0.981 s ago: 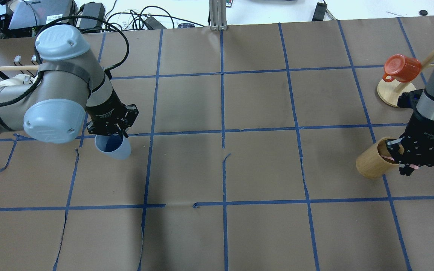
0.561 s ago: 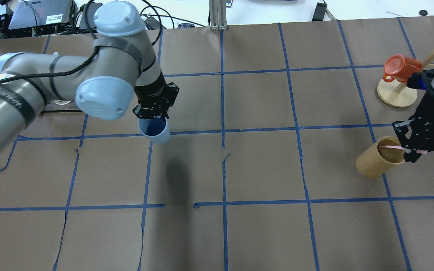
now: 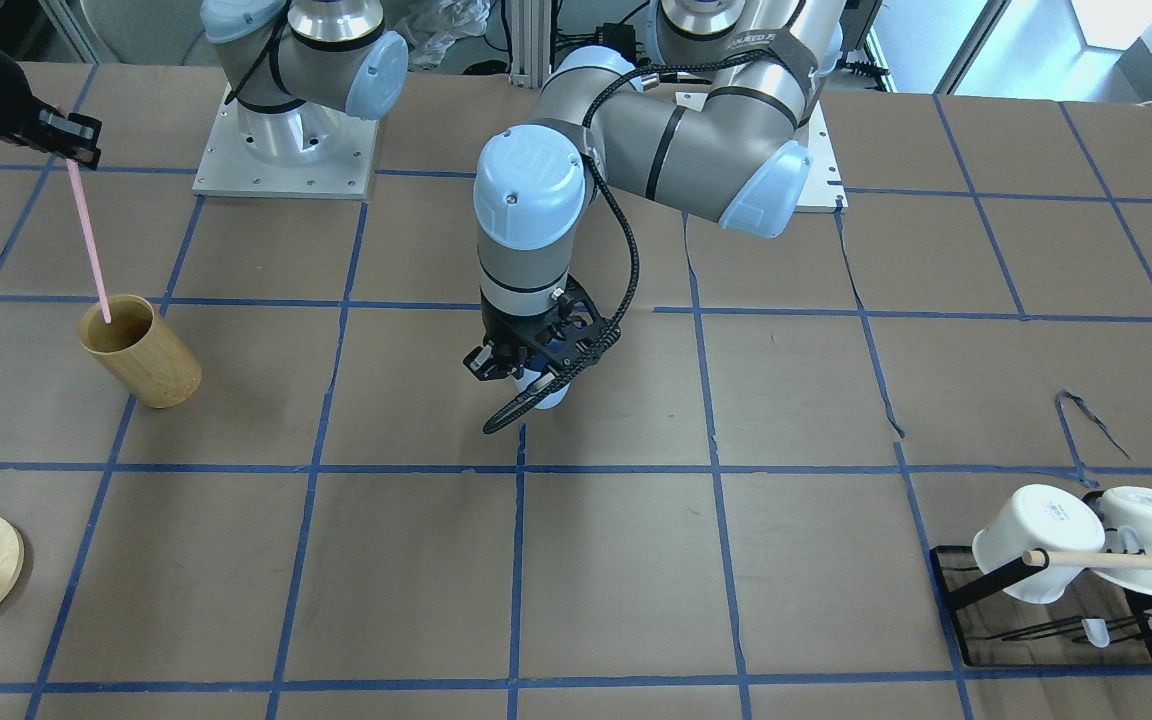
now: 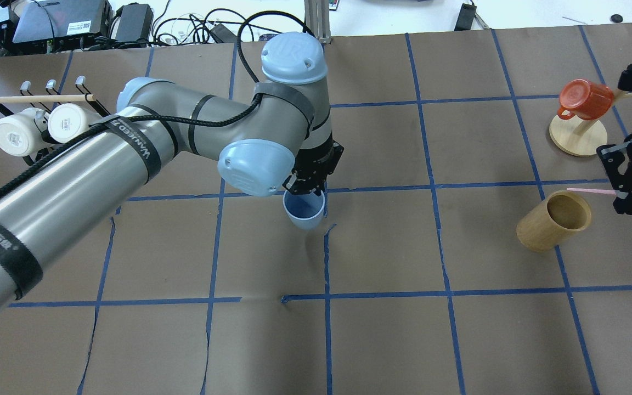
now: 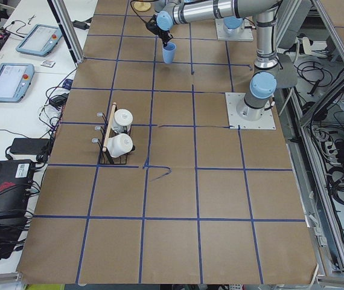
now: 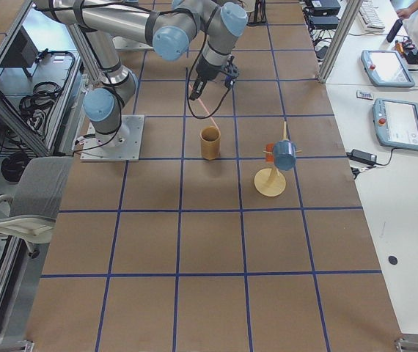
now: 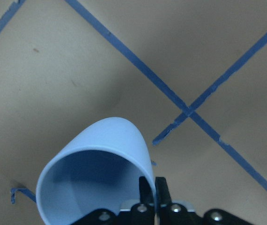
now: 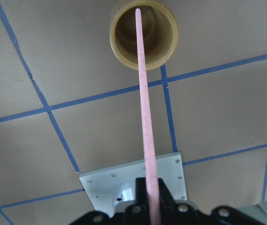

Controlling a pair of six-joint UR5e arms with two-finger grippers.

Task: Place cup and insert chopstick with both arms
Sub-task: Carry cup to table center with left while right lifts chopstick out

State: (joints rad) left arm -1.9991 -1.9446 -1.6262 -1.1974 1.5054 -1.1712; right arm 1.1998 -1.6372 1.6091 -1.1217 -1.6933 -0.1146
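Observation:
My left gripper [image 4: 308,191] is shut on the rim of the light-blue cup [image 4: 305,212] and holds it upright near the table's middle; the left wrist view shows one finger inside the rim and one outside of the cup [image 7: 96,161]. In the front view the gripper [image 3: 528,372] hides most of the cup [image 3: 556,394]. My right gripper [image 4: 630,195] is shut on the top of the pale-pink chopstick [image 3: 88,240], which hangs down. Its lower tip is at or just above the mouth of the tan bamboo cup [image 8: 144,35]; I cannot tell which.
The bamboo cup [image 4: 554,220] stands at the right. A red mug [image 4: 586,99] hangs on a wooden mug tree behind it. A black rack with two white mugs [image 4: 36,123] and a wooden rod stands at the far left. Blue tape lines cross the brown paper.
My left arm has carried the blue cup to the right, from the left side to the table's middle. My right gripper has risen, drawing the pink chopstick up out of the bamboo cup.

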